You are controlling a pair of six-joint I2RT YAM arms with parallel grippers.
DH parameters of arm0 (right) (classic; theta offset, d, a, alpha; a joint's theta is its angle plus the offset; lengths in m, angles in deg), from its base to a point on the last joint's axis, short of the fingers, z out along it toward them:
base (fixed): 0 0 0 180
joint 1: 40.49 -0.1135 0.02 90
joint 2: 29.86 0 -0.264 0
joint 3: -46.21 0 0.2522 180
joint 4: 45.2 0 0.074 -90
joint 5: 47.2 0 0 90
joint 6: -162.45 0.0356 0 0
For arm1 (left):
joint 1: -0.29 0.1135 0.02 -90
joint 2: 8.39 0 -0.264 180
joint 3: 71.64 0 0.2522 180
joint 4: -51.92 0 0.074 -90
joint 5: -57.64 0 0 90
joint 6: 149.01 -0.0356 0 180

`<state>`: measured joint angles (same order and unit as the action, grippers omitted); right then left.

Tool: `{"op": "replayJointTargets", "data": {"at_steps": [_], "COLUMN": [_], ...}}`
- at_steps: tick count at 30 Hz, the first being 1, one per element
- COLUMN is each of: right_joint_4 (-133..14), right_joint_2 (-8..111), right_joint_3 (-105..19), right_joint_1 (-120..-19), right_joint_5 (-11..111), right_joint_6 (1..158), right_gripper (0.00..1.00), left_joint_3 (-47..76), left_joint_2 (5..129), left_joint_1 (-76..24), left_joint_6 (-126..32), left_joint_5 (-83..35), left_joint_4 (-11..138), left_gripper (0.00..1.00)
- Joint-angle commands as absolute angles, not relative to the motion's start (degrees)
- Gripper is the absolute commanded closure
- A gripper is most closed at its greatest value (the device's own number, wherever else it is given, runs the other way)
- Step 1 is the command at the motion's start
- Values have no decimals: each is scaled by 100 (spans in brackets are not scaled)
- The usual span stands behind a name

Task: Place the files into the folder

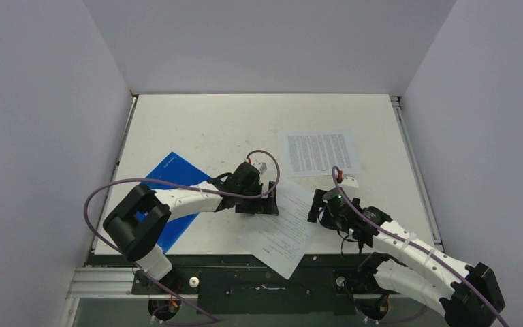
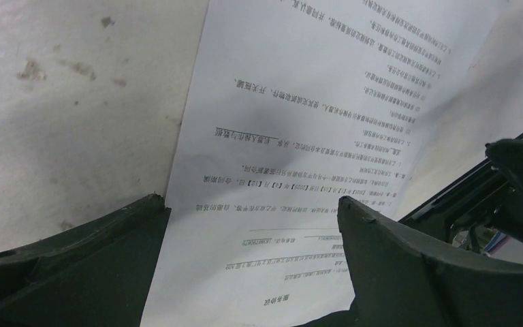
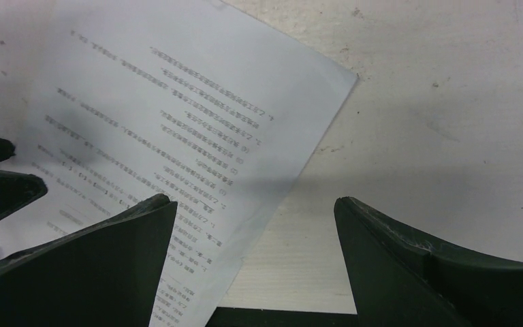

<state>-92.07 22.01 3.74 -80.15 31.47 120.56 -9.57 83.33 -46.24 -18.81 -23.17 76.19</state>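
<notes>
While left gripper [image 2: 250, 199] gapes, sheet [image 2: 299, 102] lies beneath.

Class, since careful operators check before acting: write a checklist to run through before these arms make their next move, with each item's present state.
1. Left jaws open and empty: ok.
2. Right jaws open and empty: ok.
3. Near sheet wholly on the table: not ok, it overhangs the near edge.
4. Far sheet clear of both arms: ok.
5. Blue folder open to receive sheets: not ok, looks closed.
</notes>
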Motion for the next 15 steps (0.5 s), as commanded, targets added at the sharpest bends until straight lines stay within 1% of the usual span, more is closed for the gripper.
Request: {"op": "replayJointTargets", "data": {"at_steps": [1,9,15], "right_joint_4": [-9333,-9823,-10098], "right_joint_2": [1770,1125,1137], "right_joint_3": [372,378,358], "right_joint_1": [-7960,-7957,-7954], "right_joint_5": [2788,2135,1804], "right_joint_6": [12385,13059,13449], "right_gripper": [10,10,10], "left_joint_3": [-550,207,877], "left_joint_2": [8831,9582,10123], "left_joint_1": [-4697,-4755,-4803], "left_joint_6": [-2010,-2121,-2086], "left_joint_5": [-2294,-2242,-2027], "left_joint_4": [7399,7308,7108], "left_gripper": [4,3,4]}}
